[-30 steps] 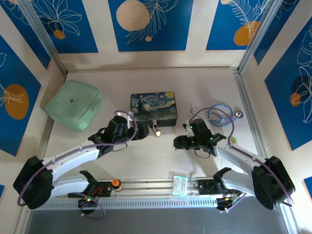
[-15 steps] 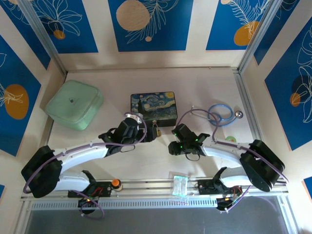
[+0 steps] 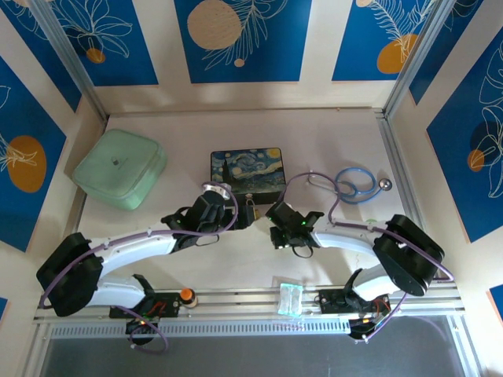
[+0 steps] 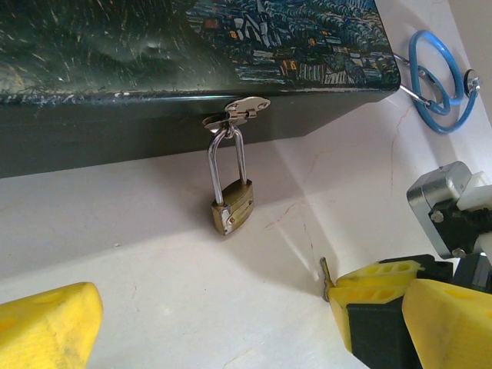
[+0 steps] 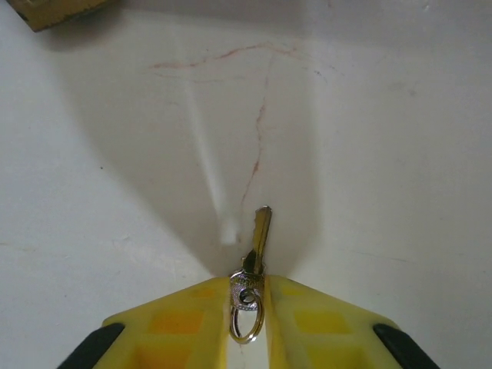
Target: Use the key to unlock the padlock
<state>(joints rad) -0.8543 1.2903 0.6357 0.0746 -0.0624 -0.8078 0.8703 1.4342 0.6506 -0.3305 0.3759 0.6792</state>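
The padlock [image 4: 232,206] hangs by its silver shackle from the small metal latch [image 4: 237,110] on the near face of the starry-night box [image 4: 192,46], which stands in the middle of the tabletop [image 3: 330,133]. Its brass body is a little tilted and sits low, close to the surface; I cannot tell if it touches. No writing can be read on the padlock body. The left end effector [image 4: 254,307] is on the near-left side of the padlock, with its yellow fingers [image 4: 46,327] wide apart and nothing between them. The right end effector [image 5: 247,286] is clamped on the head of the key [image 5: 260,238]; a small ring hangs from the head, and the blade points out forward, above the white surface. In the left wrist view the key tip is to the near right of the padlock, and clearly apart from it. A blue stethoscope [image 3: 354,184] lies to the right of the box. A pale green case [image 3: 120,167] lies at the far left; the small dark mark on its lid is too small to read.
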